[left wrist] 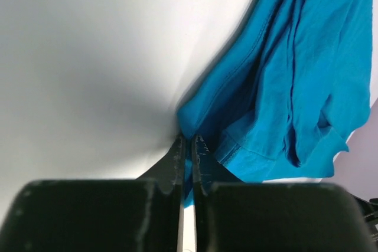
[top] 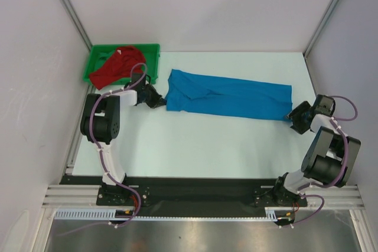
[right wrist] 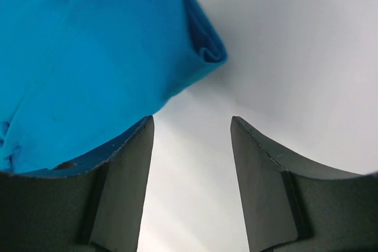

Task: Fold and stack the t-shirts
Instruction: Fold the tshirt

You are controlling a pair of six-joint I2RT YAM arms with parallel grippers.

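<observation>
The blue t-shirt (top: 230,95) lies in a long folded strip across the middle of the white table. My left gripper (top: 159,103) is at its near left corner. In the left wrist view the fingers of that gripper (left wrist: 189,138) stand almost together with a fold of the blue t-shirt (left wrist: 295,75) pinched between them. My right gripper (top: 292,119) is at the strip's near right corner. Seen from its own wrist, the right gripper (right wrist: 192,117) is open over bare table, and the blue t-shirt (right wrist: 88,45) lies just left of its left finger. The red t-shirt (top: 118,66) is bunched in the tray.
A green plastic tray (top: 152,48) stands at the back left corner of the table, close behind the left arm. White walls with metal posts (top: 68,4) enclose the table on three sides. A black rail (top: 195,190) carries both arm bases at the near edge.
</observation>
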